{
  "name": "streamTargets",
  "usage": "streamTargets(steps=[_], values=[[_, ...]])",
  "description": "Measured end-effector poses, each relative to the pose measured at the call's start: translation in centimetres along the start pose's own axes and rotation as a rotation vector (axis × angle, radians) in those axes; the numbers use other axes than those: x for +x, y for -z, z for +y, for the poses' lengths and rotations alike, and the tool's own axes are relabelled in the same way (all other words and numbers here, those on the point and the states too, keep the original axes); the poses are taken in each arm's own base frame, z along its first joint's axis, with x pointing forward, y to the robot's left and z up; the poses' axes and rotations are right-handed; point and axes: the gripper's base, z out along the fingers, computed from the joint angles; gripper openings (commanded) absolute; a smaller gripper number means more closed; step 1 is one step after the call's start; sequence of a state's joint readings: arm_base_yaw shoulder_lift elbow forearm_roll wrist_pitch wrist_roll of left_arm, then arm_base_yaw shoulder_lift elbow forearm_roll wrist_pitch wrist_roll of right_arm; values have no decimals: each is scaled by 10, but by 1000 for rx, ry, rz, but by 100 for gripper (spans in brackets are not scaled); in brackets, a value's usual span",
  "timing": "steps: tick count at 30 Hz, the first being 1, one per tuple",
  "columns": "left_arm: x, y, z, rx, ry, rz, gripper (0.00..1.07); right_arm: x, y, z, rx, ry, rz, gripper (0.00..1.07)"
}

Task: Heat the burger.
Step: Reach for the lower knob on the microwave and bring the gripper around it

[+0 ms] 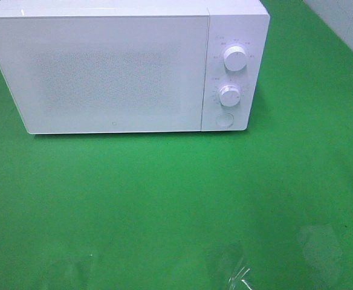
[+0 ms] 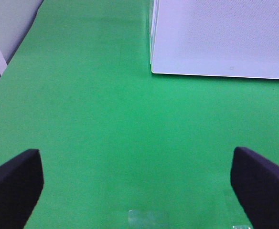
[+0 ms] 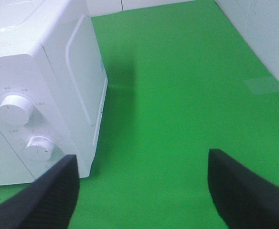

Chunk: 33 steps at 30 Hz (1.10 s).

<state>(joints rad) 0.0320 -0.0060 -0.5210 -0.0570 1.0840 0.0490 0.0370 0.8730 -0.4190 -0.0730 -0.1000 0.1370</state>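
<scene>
Left gripper [image 2: 137, 180] is seen with jaws spread wide, nothing between them. Right gripper [image 3: 144, 188] is likewise spread and empty. Both are held over the green table cover [image 1: 176, 199]. Beyond, 1 white microwave [image 1: 116, 72] is set on the cover, door shut, with upper knob [image 1: 234, 58], lower knob [image 1: 229, 95] and round button [image 1: 225, 119] on its right panel. The burger's place cannot be told from any of the 3 views.

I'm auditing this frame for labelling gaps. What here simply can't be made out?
- Inside the microwave: in the exterior high view its shut white door hides it; no burger shows in any view.
- Markings around the upper dial: too small and washed out.
- The left end effector and right end effector: only open fingertips show, cut off by the wrist views' edges; neither appears in the exterior high view.
</scene>
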Motion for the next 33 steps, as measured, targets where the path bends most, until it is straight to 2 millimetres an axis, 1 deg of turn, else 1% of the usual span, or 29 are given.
streamTargets(steps=[1,2,3,4,6,7,8,11,13,16,19,23,25,26,29,30,33], values=[[0,0,0,0,0,0,100,7,-5,0,-10,2,-31,75],[0,0,0,0,0,0,100,7,-5,0,-10,2,-31,75],[0,0,0,0,0,0,100,14,-8,0,-19,1,-65,75],[0,0,0,0,0,0,100,14,-8,0,-19,1,-65,75],[0,0,0,0,0,0,100,24,-10,0,-30,-7,-119,75],[0,0,0,0,0,0,100,24,-10,0,-30,-7,-119,75],[0,0,0,0,0,0,100,29,-9,-1,-26,-22,-155,75],[0,0,0,0,0,0,100,33,-8,-2,-15,-40,-185,75],[0,0,0,0,0,0,100,43,-2,-7,24,-52,-241,75],[0,0,0,0,0,0,100,44,-1,-8,37,-55,-253,75],[0,0,0,0,0,0,100,50,4,-13,77,-74,-288,75],[0,0,0,0,0,0,100,54,5,-14,90,-76,-304,75],[0,0,0,0,0,0,100,57,2,-15,95,-73,-299,75],[0,0,0,0,0,0,100,62,-3,-15,99,-69,-273,75],[0,0,0,0,0,0,100,64,-5,-15,100,-66,-264,75],[0,0,0,0,0,0,100,69,-9,-15,97,-55,-238,75],[0,0,0,0,0,0,100,73,-14,-13,86,-45,-220,75]])
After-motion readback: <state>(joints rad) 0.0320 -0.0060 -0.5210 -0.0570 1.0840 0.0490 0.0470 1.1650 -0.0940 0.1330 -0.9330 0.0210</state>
